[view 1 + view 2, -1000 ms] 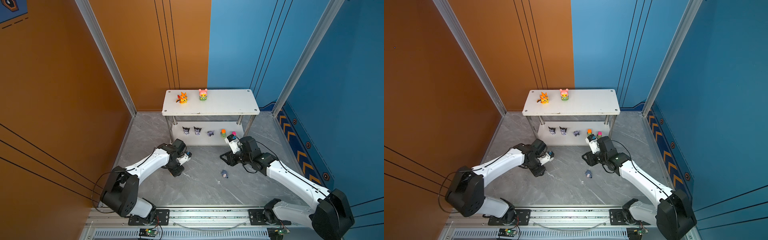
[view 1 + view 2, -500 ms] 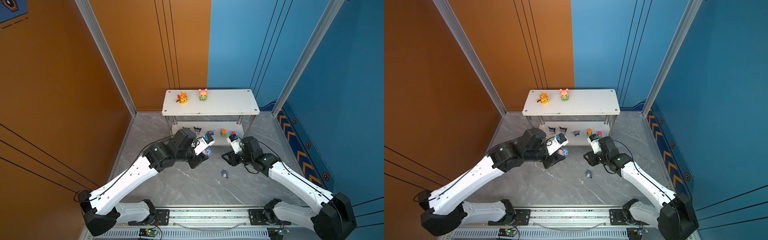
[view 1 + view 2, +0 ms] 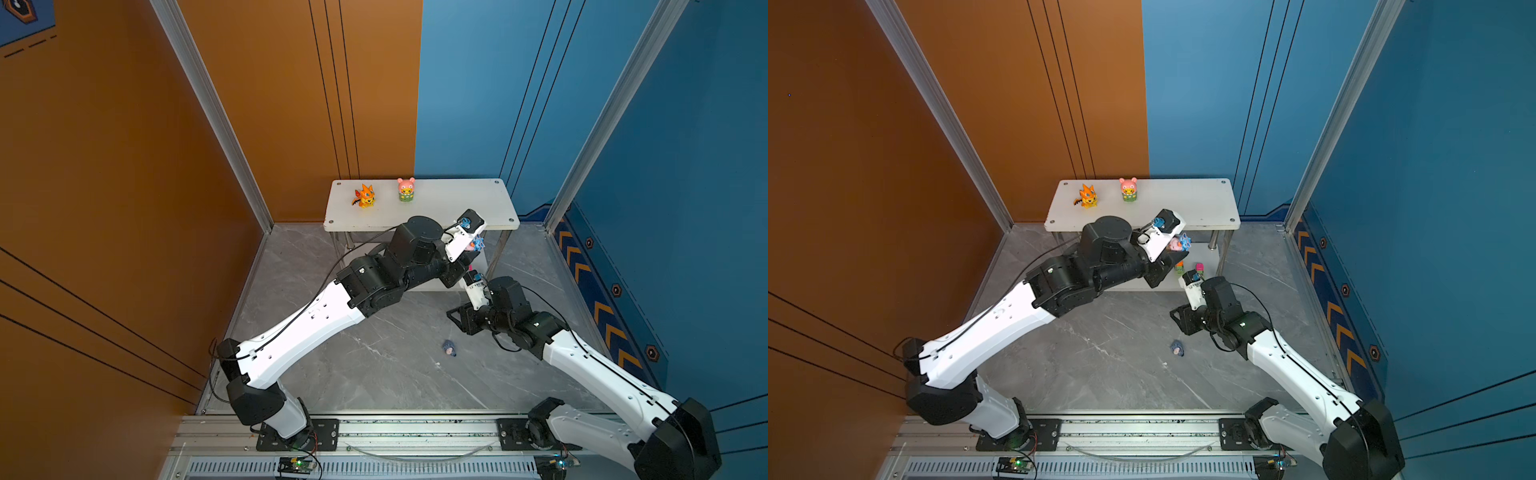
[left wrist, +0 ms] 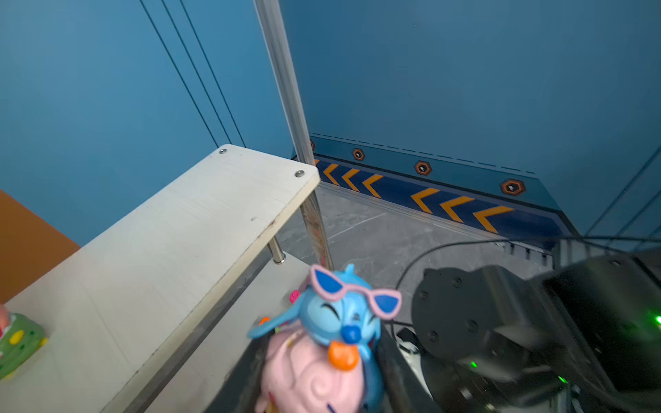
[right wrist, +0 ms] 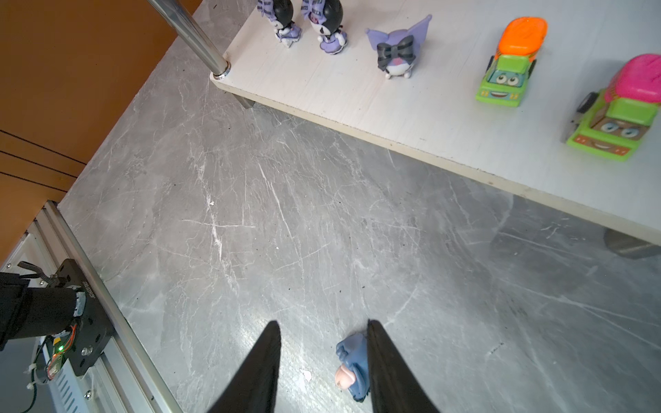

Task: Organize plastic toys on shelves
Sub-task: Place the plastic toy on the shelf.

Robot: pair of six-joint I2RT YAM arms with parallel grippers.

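The blue toy (image 4: pixel 339 321) is being pinched in the left gripper (image 3: pixel 1174 250) and carried high. It is about level with the top board (image 3: pixel 449 203) of the shelves (image 3: pixel 1200 203), whose front edge is lying just ahead of the gripper. This arm is being swung up from the floor (image 5: pixel 286 214), where it was a second ago, and stretched across toward that board. A placing on top is probably being prepared, on the bare stretch well aside from the dragon (image 3: pixel 365 196) and the pink toy (image 3: pixel 406 189). Below the gripper, the lower board (image 5: pixel 393 107) is being occupied by three purple toys (image 5: pixel 397 50) and two cars (image 5: pixel 508 68). The right gripper (image 5: pixel 323 361) is being kept almost where it was, jaws spread and gripping nothing. The donkey (image 5: pixel 352 368) is lying on the floor well below that gripper (image 5: pixel 390 372), seemingly the last toy being left to shelve.
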